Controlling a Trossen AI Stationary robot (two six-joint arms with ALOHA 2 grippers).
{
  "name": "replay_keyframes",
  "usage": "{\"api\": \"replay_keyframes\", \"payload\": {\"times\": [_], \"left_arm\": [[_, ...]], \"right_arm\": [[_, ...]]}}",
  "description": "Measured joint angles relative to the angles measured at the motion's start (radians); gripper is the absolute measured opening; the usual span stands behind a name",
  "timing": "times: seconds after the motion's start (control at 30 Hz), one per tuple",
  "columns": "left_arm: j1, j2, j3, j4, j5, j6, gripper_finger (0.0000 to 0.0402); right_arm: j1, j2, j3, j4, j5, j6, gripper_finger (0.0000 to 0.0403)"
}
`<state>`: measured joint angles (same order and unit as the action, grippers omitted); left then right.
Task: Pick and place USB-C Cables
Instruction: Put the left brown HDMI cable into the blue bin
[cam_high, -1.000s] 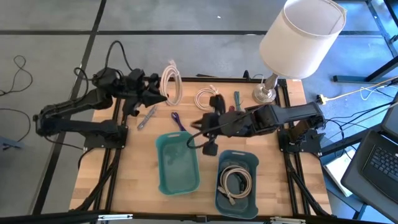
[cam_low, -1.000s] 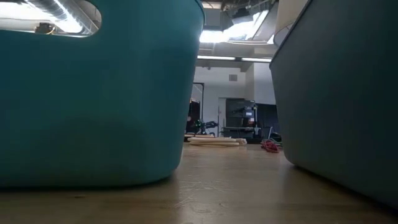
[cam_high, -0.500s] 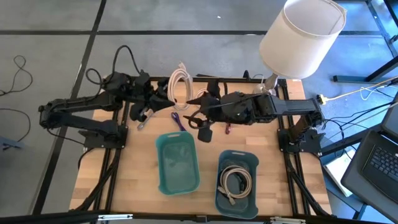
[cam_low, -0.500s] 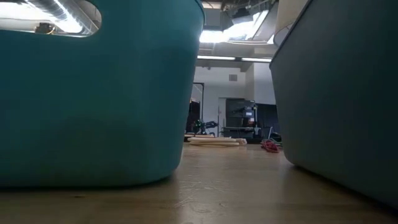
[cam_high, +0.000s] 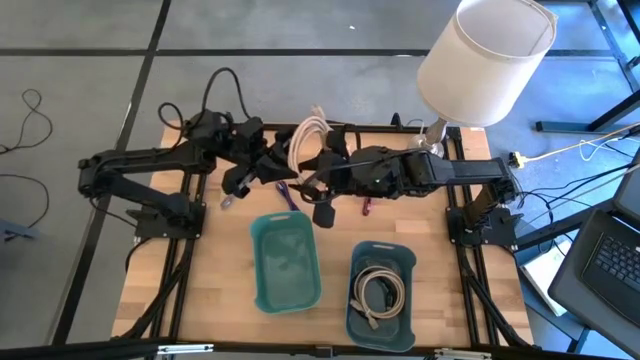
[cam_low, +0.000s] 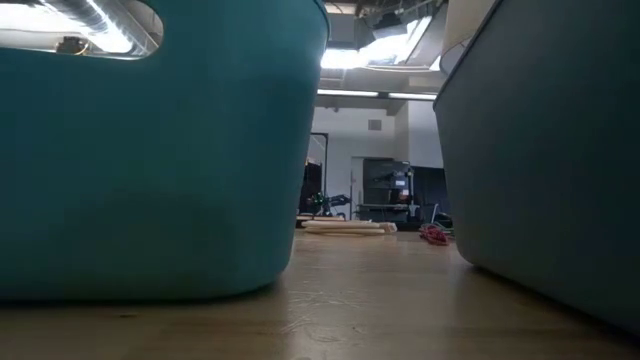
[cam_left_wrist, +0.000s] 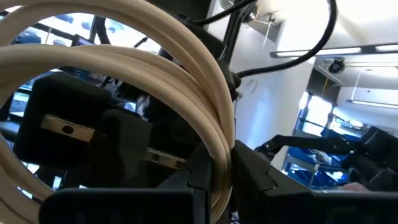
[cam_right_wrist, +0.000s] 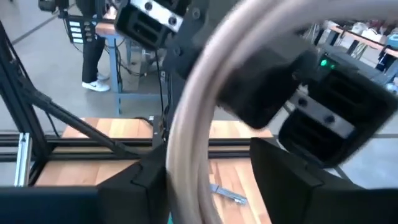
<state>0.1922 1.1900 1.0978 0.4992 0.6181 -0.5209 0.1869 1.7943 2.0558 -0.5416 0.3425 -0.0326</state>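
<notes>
A cream-white USB-C cable coil (cam_high: 309, 138) is up in the air over the table's far middle, with my left gripper (cam_high: 291, 160) shut on it. My right gripper (cam_high: 313, 174) is open right beside it. In the right wrist view one strand of the coil (cam_right_wrist: 186, 124) runs between the two dark fingers. A second cream coil (cam_high: 381, 291) lies inside the darker tray (cam_high: 352, 300). A purple lead (cam_high: 286, 193), a magenta lead (cam_high: 366, 208) and a grey lead (cam_high: 230, 198) lie flat on the wood. My left gripper pinches the coil's bundled strands (cam_left_wrist: 219, 155) between its two fingers, at one side of the loop. The coil is clear of the table, and its loop rises past the fingers. My right gripper has a strand close to one finger (cam_right_wrist: 146, 183); whether it touches, I cannot tell.
An empty teal tray (cam_high: 262, 290) stands in the near middle, left of the darker tray. A lamp with a white shade (cam_high: 484, 58) stands at the far right corner. In the low view the two tray walls (cam_low: 150, 150) fill most of the picture.
My left gripper has carried the cream coil toward the table's right, clear of the table all the way. My right gripper has moved from over the teal tray toward the far edge and up to the coil.
</notes>
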Motion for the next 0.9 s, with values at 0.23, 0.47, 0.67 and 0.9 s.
{"api": "replay_keyframes", "payload": {"times": [0.23,0.47,0.67,0.9], "left_arm": [[0.010,0.010,0.001,-0.009,0.000,-0.004,0.0028],[0.015,0.007,0.001,-0.033,0.010,-0.012,0.0054],[0.048,-0.002,0.001,-0.119,0.037,0.008,0.0099],[0.108,-0.066,0.003,-0.299,0.085,0.049,0.0152]], "right_arm": [[0.001,0.000,-0.001,-0.024,-0.006,0.001,0.0062],[0.001,-0.002,-0.001,-0.055,-0.001,0.002,0.0032],[0.006,-0.038,-0.001,-0.190,0.050,0.045,0.0029],[0.062,-0.129,0.000,-0.394,0.236,0.184,0.0026]]}}
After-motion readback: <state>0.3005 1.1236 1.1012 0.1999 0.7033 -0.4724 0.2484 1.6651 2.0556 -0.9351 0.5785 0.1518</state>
